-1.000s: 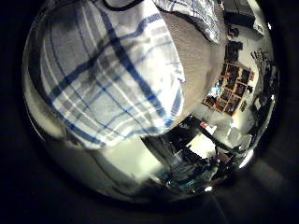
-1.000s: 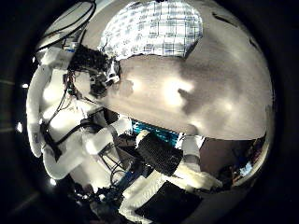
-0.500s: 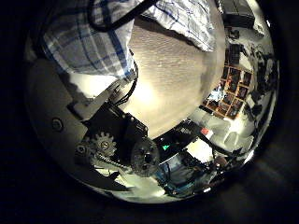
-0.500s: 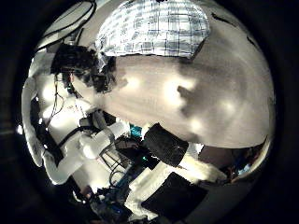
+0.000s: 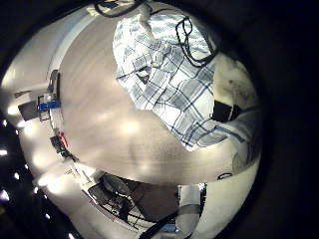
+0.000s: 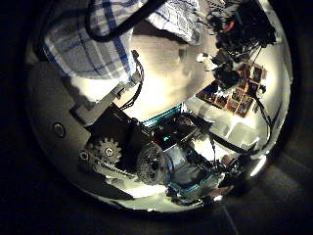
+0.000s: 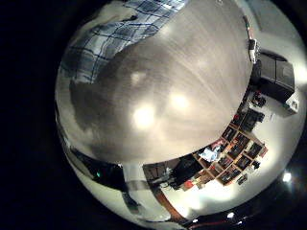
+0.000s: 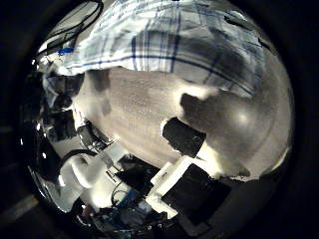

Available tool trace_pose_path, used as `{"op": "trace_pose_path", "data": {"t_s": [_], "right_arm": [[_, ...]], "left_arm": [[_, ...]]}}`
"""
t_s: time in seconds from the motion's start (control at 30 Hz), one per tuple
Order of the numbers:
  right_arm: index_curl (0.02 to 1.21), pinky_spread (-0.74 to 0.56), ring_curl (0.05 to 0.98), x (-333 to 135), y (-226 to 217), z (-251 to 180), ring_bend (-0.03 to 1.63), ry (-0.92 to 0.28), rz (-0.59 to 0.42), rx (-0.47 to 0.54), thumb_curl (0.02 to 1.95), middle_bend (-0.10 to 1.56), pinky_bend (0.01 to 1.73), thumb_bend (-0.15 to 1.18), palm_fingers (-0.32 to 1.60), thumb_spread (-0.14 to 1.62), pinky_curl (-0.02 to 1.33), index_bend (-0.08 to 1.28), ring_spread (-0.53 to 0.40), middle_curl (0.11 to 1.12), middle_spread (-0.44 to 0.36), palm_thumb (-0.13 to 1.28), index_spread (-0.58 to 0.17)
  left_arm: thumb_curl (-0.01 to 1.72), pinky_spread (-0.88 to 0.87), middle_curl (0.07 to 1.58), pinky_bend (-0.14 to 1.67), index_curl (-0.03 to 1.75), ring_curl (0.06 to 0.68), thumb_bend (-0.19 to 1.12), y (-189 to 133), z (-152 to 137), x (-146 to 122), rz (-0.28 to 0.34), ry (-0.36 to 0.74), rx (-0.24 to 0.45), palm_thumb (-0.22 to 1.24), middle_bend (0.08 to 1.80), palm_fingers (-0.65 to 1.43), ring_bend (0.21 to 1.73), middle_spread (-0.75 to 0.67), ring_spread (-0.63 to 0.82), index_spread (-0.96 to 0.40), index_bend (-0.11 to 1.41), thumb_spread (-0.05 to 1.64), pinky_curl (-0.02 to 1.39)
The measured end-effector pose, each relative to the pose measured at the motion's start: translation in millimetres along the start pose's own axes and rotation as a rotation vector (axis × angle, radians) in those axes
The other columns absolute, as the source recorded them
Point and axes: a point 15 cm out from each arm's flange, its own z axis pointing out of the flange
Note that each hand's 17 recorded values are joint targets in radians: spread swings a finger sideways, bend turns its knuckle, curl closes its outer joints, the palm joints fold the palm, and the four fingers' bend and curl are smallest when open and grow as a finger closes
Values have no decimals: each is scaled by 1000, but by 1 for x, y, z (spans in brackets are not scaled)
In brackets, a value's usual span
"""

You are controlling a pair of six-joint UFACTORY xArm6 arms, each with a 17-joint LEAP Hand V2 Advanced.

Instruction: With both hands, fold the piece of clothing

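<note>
The checked cloth [image 5: 169,80] lies spread on the wooden table [image 5: 110,139] in the left little finger side palm view. My left hand [image 5: 235,100] sits at the cloth's edge there. In the left thumb side palm view its geared fingers [image 6: 117,147] curl right beside a fold of the cloth [image 6: 83,44]. In the right thumb side palm view the cloth [image 8: 169,45] is close and wide, and my right hand [image 8: 189,139] reaches out straight over bare table [image 8: 140,110], holding nothing. The right little finger side palm view shows the cloth [image 7: 110,43] at the table's far part.
A small object [image 5: 48,105] lies by the table's edge in the left little finger side palm view. Another hand [image 6: 237,34] hangs beyond the cloth in the left thumb side palm view. Shelves [image 7: 225,153] stand past the table.
The left hand's fingers have curled into view beside the cloth, which earlier filled that view. The right thumb side view has shifted, and the cloth now fills more of it.
</note>
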Motion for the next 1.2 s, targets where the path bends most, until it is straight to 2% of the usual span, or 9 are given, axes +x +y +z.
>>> {"op": "trace_pose_path", "data": {"t_s": [0.13,0.17,0.27,0.4,0.57,0.8,0.93,1.07,1.2], "right_arm": [[317,-394,342,9,-6,11,1079,70,30,-8,382,584,1019,22,925,1072,173,219,-313,505,-269,681,-375],[316,-412,340,11,-7,12,1078,78,37,-9,386,587,1029,23,928,1074,174,213,-317,508,-277,694,-383],[413,-429,389,11,-14,9,1105,74,59,25,414,720,1116,41,1242,1095,239,395,-308,592,-308,782,-441],[578,-359,463,14,-21,-11,1193,62,73,107,433,903,1253,40,1248,1169,326,686,-284,706,-307,835,-459],[720,-288,538,19,8,-24,1302,58,78,135,462,1051,1385,50,1152,1255,408,890,-272,801,-285,883,-429],[824,-241,607,27,67,-51,1374,69,91,69,486,1144,1459,36,1060,1304,483,979,-252,872,-263,903,-392],[870,-228,639,31,84,-82,1390,73,95,87,501,1170,1467,23,1029,1321,521,993,-248,899,-251,913,-377],[900,-222,660,41,78,-111,1397,138,93,106,512,1186,1462,9,1009,1327,548,1000,-247,914,-242,920,-368],[921,-219,677,45,54,-114,1401,166,95,68,521,1193,1455,-6,997,1329,573,999,-246,922,-235,918,-361]], "left_arm": [[576,-591,1041,1202,1155,518,-12,0,-6,0,4,2,11,882,967,994,1436,-570,-443,-696,402,1081,696],[578,-591,1047,1202,1171,518,-12,0,-7,0,4,3,12,881,964,994,1437,-573,-442,-700,394,1082,697],[583,-591,1062,1203,1215,517,-13,5,-9,0,6,5,-2,880,957,994,1438,-582,-442,-712,372,1084,698],[588,-591,1080,1201,1267,516,-13,13,-10,-2,18,9,-8,879,944,997,1436,-593,-442,-723,343,1086,698],[594,-591,1098,1195,1320,513,-13,26,-13,-2,32,12,-10,878,927,1005,1428,-605,-445,-730,309,1087,698],[599,-593,1115,1181,1379,510,-13,51,-25,-1,65,19,-37,877,900,1021,1418,-624,-448,-731,264,1088,697],[601,-596,1123,1176,1406,508,-13,59,-41,-1,78,21,-46,876,884,1030,1406,-635,-448,-729,240,1088,698],[603,-599,1131,1166,1427,506,-13,44,-58,-5,83,19,-24,876,868,1040,1398,-644,-450,-725,216,1088,699],[604,-602,1139,1157,1445,506,-15,13,-61,-11,74,20,-41,875,854,1047,1390,-653,-451,-716,191,1084,700]]}}
